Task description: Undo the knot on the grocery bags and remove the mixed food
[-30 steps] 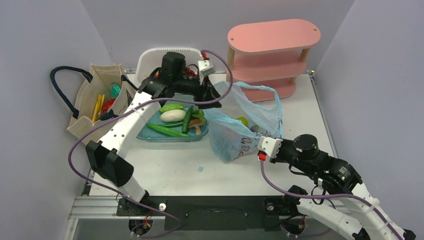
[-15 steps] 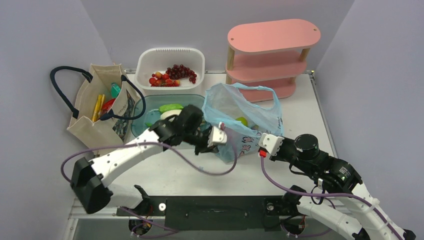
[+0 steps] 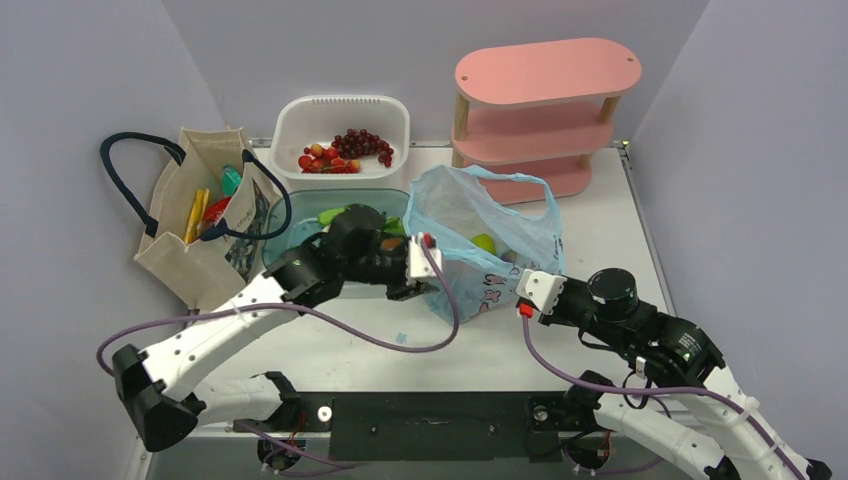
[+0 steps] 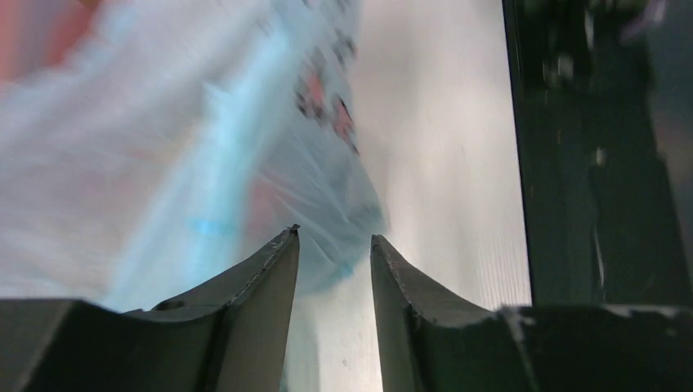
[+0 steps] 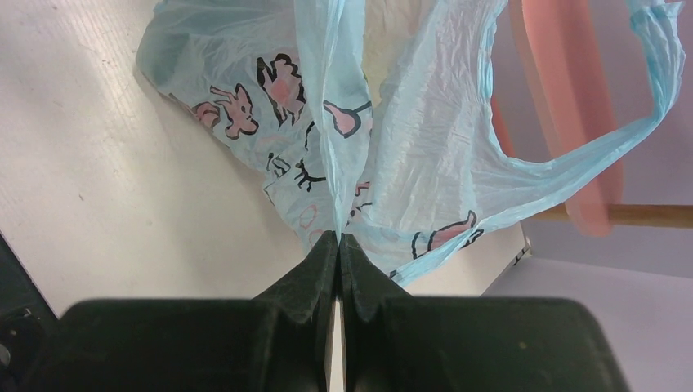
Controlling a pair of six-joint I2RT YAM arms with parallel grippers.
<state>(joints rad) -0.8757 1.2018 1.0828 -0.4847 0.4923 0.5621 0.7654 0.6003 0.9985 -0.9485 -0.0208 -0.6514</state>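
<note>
The blue plastic bag [image 3: 500, 215] sits in the middle of the top view on the table [image 3: 600, 240]. Its mouth is open and one handle loop [image 3: 530, 185] stands up free. A green round thing [image 3: 484, 242] shows in its open mouth.

At the left edge stands the canvas tote [image 3: 195, 260]. A yellow packet [image 3: 195, 215], a red packet [image 3: 215, 210] and a teal packet [image 3: 231, 180] poke out of it.

Behind, at the top middle, the white basket [image 3: 340, 102] holds dark grapes [image 3: 360, 143] and small red fruits [image 3: 318, 160]. The teal tub [image 3: 310, 205] lies between tote and bag. The left arm [image 3: 250, 310] hides most of it, but a green vegetable [image 3: 340, 213] peeks out. A pink shelf [image 3: 545, 70] stands at the upper right.

The wrist views show the fingers, which the top view does not. The left gripper [image 4: 333, 237] has a gap between its fingers. The bag's bottom corner lies just past the tips, but the picture is blurry, so I cannot tell if they touch it. The right gripper [image 5: 337, 235] is pinched tight on a fold of the bag. Only this view shows the pink pictures [image 5: 282, 86] on the bag clearly.
</note>
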